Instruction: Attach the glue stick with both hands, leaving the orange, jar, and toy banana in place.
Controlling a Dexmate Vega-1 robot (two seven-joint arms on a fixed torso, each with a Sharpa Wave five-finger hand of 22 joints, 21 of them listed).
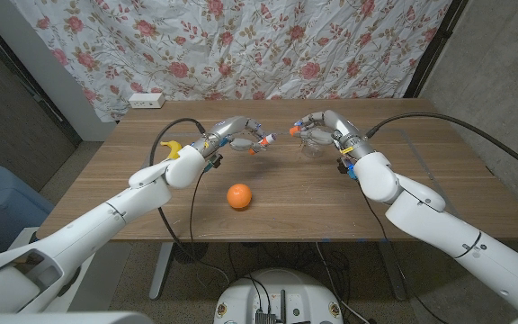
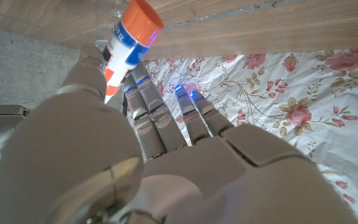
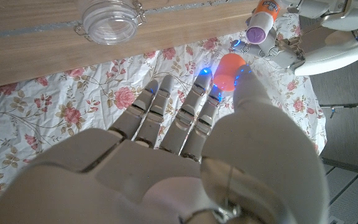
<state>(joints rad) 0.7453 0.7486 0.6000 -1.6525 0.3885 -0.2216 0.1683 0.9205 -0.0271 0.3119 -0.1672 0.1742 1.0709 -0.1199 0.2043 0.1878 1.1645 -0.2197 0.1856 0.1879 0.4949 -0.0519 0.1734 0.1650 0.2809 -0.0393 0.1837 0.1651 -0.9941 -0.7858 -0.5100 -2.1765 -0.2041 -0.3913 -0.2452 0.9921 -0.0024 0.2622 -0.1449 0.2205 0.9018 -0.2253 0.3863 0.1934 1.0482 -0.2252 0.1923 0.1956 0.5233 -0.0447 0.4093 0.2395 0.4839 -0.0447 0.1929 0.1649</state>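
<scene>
— Where do we see the glue stick (image 1: pixel 257 145)?

— Above the middle of the table (image 1: pixel 439 184), off the wood, pinched in our left hand (image 1: pixel 232 135). In the left wrist view the tube (image 2: pixel 124 45) sits between thumb and fingers (image 2: pixel 146 109), tilted, its orange end pointing away from the palm.

— And the cap?

— Our right hand (image 1: pixel 317 126) holds the orange cap (image 1: pixel 294 131) at its fingertips, just beside the tube's open end, at three o'clock from it. In the right wrist view the cap (image 3: pixel 230 70) glows between thumb and fingers (image 3: pixel 194 109), with the tube's open mouth (image 3: pixel 258 32) facing it, a small gap between them.

— What lies around?

— The orange (image 1: pixel 238 196) rests at six o'clock from the stick, near the table's front. The clear jar (image 1: pixel 312 147) stands under the right hand. The toy banana (image 1: pixel 174 148) lies at nine o'clock, partly behind the left wrist.
</scene>
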